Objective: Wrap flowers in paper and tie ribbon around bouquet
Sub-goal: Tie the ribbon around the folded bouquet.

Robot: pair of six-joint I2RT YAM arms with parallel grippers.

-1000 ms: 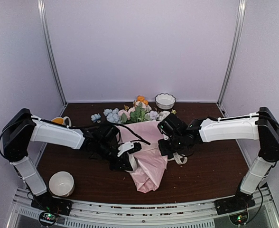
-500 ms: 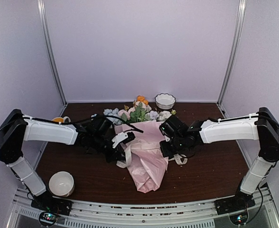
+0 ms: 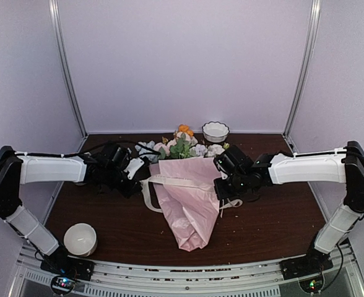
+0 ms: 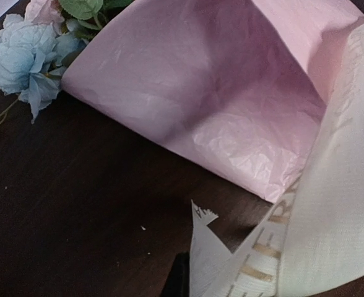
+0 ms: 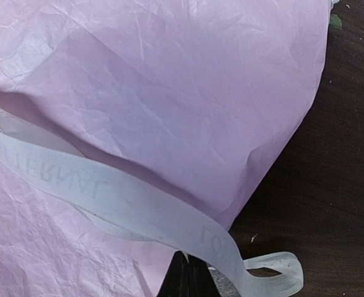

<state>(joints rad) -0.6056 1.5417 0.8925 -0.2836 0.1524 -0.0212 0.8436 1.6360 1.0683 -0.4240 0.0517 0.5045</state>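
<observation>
Tying step: left fingers (image 3: 133,167) and right fingers (image 3: 223,187) clamp the cream-white satin ribbon (image 3: 173,180) across the pink-lilac paper bouquet (image 3: 188,210); next, cross the ends to knot.

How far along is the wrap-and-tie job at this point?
Done: the flowers sit inside the pink paper, which is rolled into a cone around them. In hand: the ribbon lies stretched across the front of the cone, with the left gripper and the right gripper each shut on it. Left: no knot or bow shows, so the tying is not yet done.
</observation>
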